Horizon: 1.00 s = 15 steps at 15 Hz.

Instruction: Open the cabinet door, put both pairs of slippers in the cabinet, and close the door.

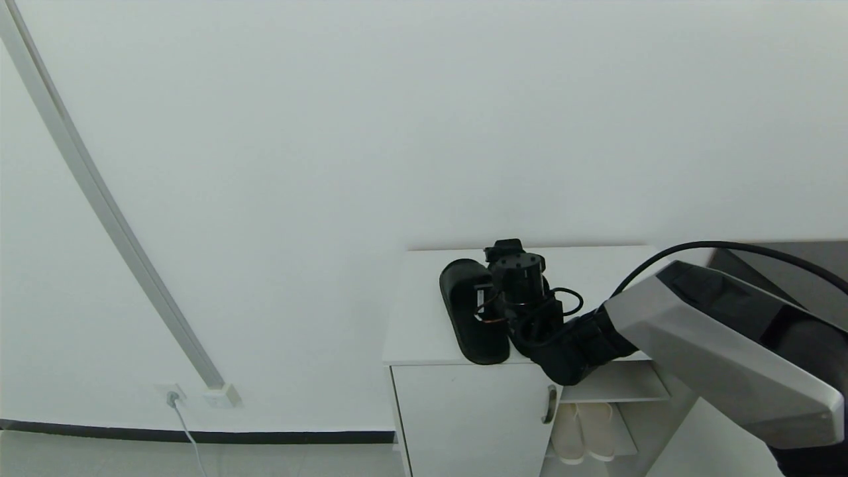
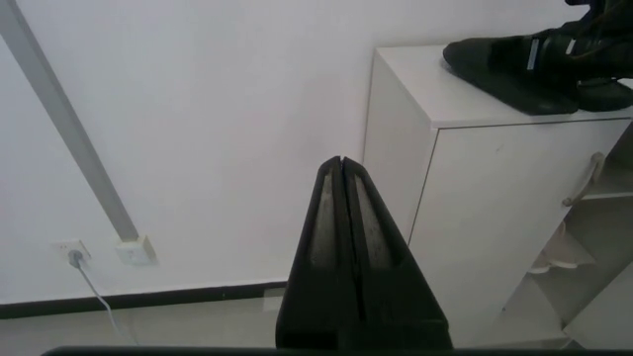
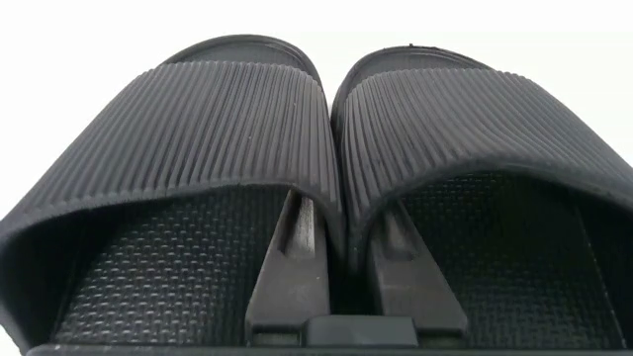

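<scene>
The white box-shaped cabinet (image 1: 464, 417) stands with its right half open, and a pair of pale white slippers (image 1: 583, 430) lies on a lower shelf inside, so one pair seems stowed. On the cabinet's top, by its front edge, sits the pair of black ribbed rubber slippers (image 1: 467, 311); the right claw (image 3: 342, 206) is clenched on their adjoining inner walls, one finger under each strap, likely to lift both together. The left claw (image 2: 341, 168) hangs pinched closed and empty, left of the cabinet.
</scene>
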Tool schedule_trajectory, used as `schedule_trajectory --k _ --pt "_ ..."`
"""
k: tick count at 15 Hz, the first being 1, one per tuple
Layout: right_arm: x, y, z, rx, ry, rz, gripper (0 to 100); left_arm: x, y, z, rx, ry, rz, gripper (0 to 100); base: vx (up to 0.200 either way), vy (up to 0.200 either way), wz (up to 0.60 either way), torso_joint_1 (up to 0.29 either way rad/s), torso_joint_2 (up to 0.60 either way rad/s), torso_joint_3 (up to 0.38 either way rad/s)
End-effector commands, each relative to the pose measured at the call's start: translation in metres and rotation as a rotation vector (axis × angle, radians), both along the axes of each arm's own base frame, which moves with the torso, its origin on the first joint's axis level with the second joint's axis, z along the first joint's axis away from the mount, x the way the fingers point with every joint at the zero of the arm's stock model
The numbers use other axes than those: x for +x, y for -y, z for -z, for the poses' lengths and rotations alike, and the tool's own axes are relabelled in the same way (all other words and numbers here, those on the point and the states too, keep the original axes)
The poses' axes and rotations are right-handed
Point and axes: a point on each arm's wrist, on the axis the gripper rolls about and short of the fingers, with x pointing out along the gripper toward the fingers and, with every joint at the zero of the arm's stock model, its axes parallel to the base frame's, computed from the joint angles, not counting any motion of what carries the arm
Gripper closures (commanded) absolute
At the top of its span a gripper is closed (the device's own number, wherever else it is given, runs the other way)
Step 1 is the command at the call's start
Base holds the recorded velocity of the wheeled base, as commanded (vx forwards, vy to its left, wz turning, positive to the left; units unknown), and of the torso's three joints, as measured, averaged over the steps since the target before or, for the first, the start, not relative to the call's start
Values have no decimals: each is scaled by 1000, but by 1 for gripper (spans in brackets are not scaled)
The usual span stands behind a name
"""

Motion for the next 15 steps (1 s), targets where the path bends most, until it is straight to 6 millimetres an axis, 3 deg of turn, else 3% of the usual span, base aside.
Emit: schedule_trajectory --k 1,3,5,8,12,15 --pt "-3 0 -7 6 8 -3 100 0 0 0 0 -1 0 100 0 0 0 0 0 0" --pt "-10 4 -21 15 20 -14 100 0 0 0 0 -1 0 100 0 0 0 0 0 0" --pt "-47 26 -54 3 12 -110 100 0 0 0 3 -1 3 100 0 0 0 0 0 0" --pt "-111 59 -84 -2 -5 -248 100 0 0 0 1 -1 3 100 0 0 0 0 0 0" --pt "-190 87 -94 0 -35 -397 100 0 0 0 1 -1 3 100 0 0 0 0 0 0" --pt "-202 85 -94 -2 -39 -432 100 0 0 0 1 -1 1 100 0 0 0 0 0 0"
